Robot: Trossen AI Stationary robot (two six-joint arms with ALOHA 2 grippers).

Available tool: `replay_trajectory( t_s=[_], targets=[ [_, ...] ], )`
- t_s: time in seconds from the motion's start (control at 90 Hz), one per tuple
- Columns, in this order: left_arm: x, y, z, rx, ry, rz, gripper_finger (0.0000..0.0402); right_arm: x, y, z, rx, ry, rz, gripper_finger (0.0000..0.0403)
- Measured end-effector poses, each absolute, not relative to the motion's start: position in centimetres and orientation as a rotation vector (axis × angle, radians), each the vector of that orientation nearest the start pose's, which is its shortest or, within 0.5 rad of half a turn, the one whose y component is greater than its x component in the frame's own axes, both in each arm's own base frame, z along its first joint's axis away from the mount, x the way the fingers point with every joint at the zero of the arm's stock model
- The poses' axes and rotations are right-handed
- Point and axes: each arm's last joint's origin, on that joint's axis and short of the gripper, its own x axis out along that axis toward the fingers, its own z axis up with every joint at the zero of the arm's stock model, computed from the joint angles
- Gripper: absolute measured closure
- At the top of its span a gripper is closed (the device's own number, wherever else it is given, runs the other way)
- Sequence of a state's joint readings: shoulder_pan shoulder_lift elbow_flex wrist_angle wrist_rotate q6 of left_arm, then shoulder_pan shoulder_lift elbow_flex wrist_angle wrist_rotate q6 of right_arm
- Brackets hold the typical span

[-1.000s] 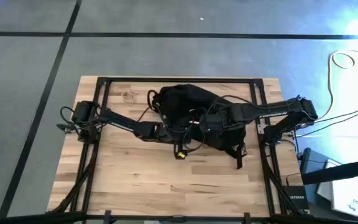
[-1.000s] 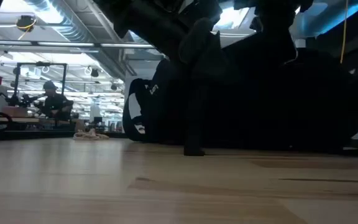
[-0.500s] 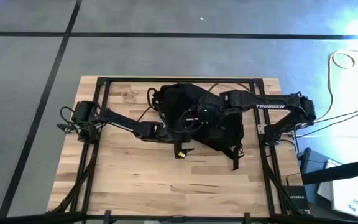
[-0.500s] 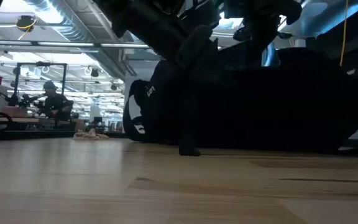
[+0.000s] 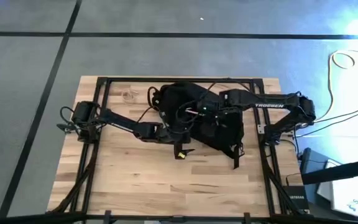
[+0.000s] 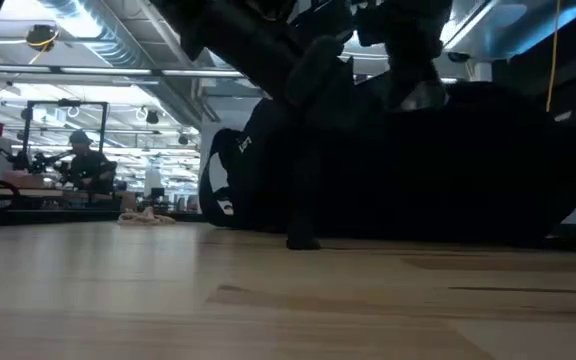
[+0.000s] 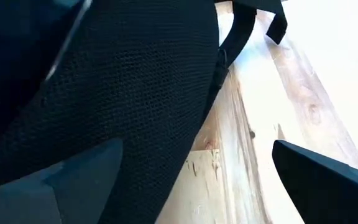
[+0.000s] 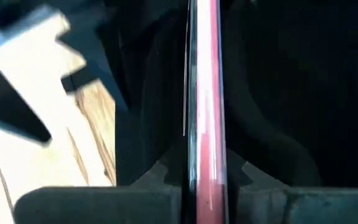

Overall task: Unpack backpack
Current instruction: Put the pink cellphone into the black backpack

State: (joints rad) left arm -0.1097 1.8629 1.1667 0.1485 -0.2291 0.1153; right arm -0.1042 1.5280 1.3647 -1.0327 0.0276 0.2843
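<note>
The black backpack (image 5: 204, 115) lies on its side at the middle of the table, and a strap (image 5: 236, 158) trails toward the near edge. My right gripper (image 5: 194, 113) reaches over the backpack's top from the right, shut on a thin glossy red stick (image 8: 205, 93). My left gripper (image 5: 174, 129) comes in low from the left at the backpack's near-left side and is wide open. In the left wrist view the backpack's black mesh panel (image 7: 135, 93) fills the space by one finger (image 7: 73, 180). The other finger (image 7: 328, 180) stands over bare wood. My right gripper pinches the red stick near its end (image 8: 205, 163) between its two fingers. The stick runs straight out ahead of the fingers, over the backpack's dark fabric. Where its far end rests does not show. Whether my left gripper touches the mesh panel I cannot tell.
A small tan coil of cord (image 5: 129, 96) lies on the table at the far left. A finger with a yellow mark reaches down near the wood on my left gripper. Black frame rails (image 5: 98, 124) run along the table's sides. A person (image 6: 86, 160) sits in the room beyond.
My right gripper has moved toward the table's far edge and to the left, across the top of the backpack. The backpack's right side and its trailing strap have shifted a little leftward with it.
</note>
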Motion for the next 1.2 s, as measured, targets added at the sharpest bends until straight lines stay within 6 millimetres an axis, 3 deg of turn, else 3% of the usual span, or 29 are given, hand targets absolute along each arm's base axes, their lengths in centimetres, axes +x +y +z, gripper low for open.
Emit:
replay_trajectory(
  t_s=[0.144, 0.356, 0.689, 0.989, 1.2],
  targets=[
    [40.2, -3.9, 19.5, 0.204, 0.55, 0.085, 0.0002, 29.8, -3.3, 28.3, 0.309, 1.125, -0.331, 0.0381],
    [40.2, -4.5, 19.4, 0.218, 0.555, 0.068, 0.0002, 29.5, -3.7, 27.2, 0.086, 1.17, -0.372, 0.0381],
    [40.2, -4.5, 19.5, 0.224, 0.553, 0.067, 0.0002, 29.9, -3.7, 27.3, -0.306, 1.185, -0.104, 0.0381],
    [40.2, -4.4, 19.4, 0.223, 0.556, 0.068, 0.0002, 30.6, -3.3, 27.5, -0.084, 1.084, -0.022, 0.0381],
    [40.2, -4.4, 19.4, 0.223, 0.556, 0.069, 0.0002, 30.4, -3.2, 26.9, 0.061, 1.089, -0.087, 0.0381]
  ],
)
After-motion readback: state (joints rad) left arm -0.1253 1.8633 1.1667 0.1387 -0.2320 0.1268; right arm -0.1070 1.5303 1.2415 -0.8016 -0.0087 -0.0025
